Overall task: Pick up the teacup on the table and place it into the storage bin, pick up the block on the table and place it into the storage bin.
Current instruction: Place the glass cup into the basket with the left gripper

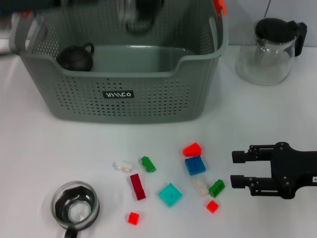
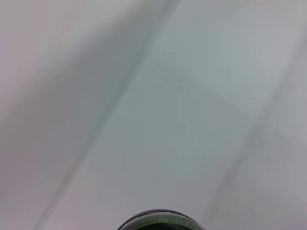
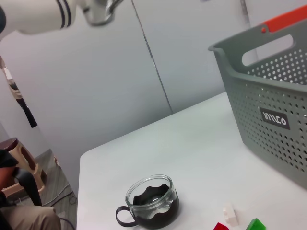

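1. The white counter [image 1: 44, 158] carries everything in view.
2. The storage bin [image 1: 148, 99], a grey perforated basket, stands at the far middle of the counter. An orange handle clip [image 1: 219, 7] shows at its far right corner. On its near wall sits a small black label [image 1: 117, 94] with white letters that cannot be read with certainty. In the right wrist view the same label [image 3: 274, 118] shows on the bin wall, its lettering still not clear enough to spell out.
3. A glass pitcher [image 1: 265, 52] with a black lid and handle stands on the counter to the right of the bin, apart from it.
4. The right gripper [image 1: 237, 168], black, lies low over the counter at the near right, its two fingers spread apart and holding nothing, pointing toward the scattered blocks.
5. The left gripper is blurred above the bin at the top of the head view; it is closed.
6. A dark round teapot [image 1: 75, 57] sits inside the bin at its left end.
7. The teacup [image 1: 75, 208], clear glass with a dark inner part, rests on the counter at the near left, well apart from the bin.
8. The blocks lie on the counter between the teacup and the right gripper: a blue block [image 1: 195, 165], a teal block [image 1: 170, 194], a dark red bar [image 1: 137, 187], a red wedge [image 1: 192, 149], two green blocks [image 1: 147, 164] [image 1: 216, 188], two small red blocks [image 1: 133, 218] [image 1: 212, 206], and two whitish pieces [image 1: 122, 165] [image 1: 200, 187].
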`<state>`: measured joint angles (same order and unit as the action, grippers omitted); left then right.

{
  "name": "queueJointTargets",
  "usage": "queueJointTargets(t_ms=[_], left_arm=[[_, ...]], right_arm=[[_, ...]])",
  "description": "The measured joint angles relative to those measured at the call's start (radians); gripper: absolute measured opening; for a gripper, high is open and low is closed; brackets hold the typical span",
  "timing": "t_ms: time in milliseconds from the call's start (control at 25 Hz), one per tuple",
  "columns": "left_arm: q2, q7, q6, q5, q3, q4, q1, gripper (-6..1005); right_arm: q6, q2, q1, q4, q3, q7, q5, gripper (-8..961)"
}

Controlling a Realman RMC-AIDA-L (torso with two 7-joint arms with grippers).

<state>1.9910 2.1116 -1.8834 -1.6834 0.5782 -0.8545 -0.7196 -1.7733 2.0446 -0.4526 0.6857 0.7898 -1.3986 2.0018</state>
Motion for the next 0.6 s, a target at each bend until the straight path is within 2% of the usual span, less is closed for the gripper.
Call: queueJointTargets(t_ms=[80, 120, 200, 240, 360, 600], left_arm=[[-0.024, 0.080, 0.157, -0.050, 0.070, -0.035, -0.047, 37], [-0.031, 0.098, 0.192, -0.066, 0.097, -0.040, -0.063, 37], [-0.052, 0.157, 0.316, -0.158, 0.182, -0.036, -0.127, 37], [-0.056, 0.184, 0.362, -0.211, 0.219, -0.030, -0.157, 37], [-0.052, 0.261, 0.508, -0.374, 0.307, 0.000, -0.233, 37], [-0.018, 0.403, 0.707, -0.677, 0.455, 0.063, -0.338, 37]], right_arm=[[0.000, 0.000, 0.000, 0.000, 0.000, 0.001, 0.000, 653], [0.000, 0.000, -0.002, 0.000, 0.000, 0.001, 0.000, 653], [0.002, 0.001, -0.004, 0.000, 0.000, 0.001, 0.002, 652], [0.003, 0.002, -0.004, 0.000, 0.000, 0.001, 0.003, 652], [0.003, 0.003, -0.005, 0.000, 0.000, 0.001, 0.003, 651], [0.003, 0.003, -0.004, 0.000, 0.000, -0.002, 0.003, 652]])
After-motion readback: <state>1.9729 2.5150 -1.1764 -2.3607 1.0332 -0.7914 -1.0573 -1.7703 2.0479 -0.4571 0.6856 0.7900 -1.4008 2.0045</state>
